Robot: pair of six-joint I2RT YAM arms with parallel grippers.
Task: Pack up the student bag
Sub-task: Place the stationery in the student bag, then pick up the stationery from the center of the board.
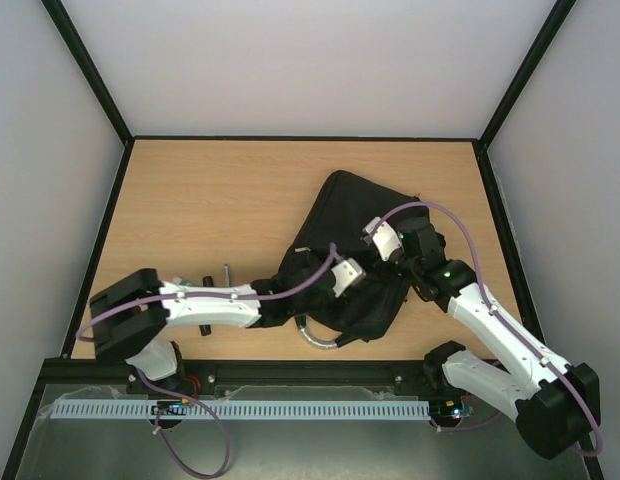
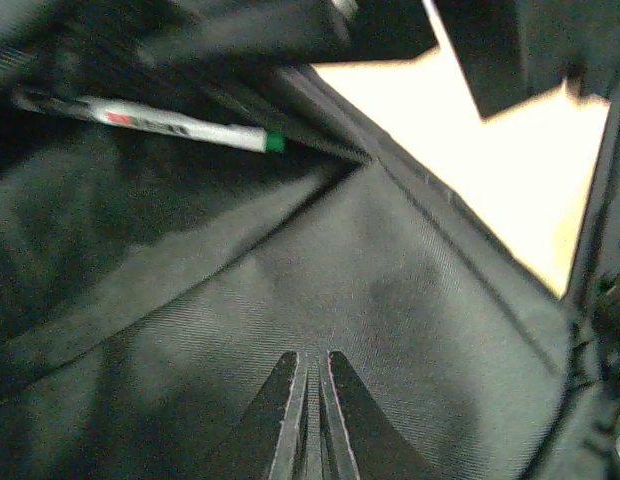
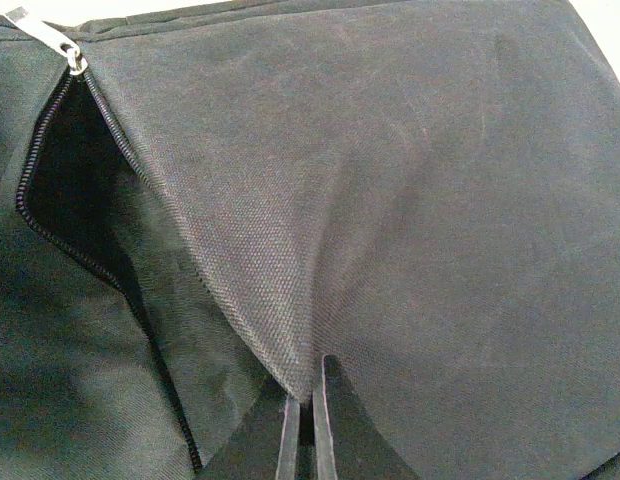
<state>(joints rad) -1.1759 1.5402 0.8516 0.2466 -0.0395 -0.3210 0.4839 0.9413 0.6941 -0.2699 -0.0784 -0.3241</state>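
Student bag (image 1: 355,215) lies slumped on the bench (image 1: 210,200), right of centre, its grey handle (image 1: 315,337) looping toward the near edge. Coming from the left, the left claw (image 2: 312,360) is inside the bag, fingers narrowed almost to touching above the dark lining. A white marker (image 2: 180,125) with a green tip lies in a fold beyond it. On the right, the right claw (image 3: 310,378) pinches a peak of the bag's outer fabric, just beside the open zip (image 3: 60,210).
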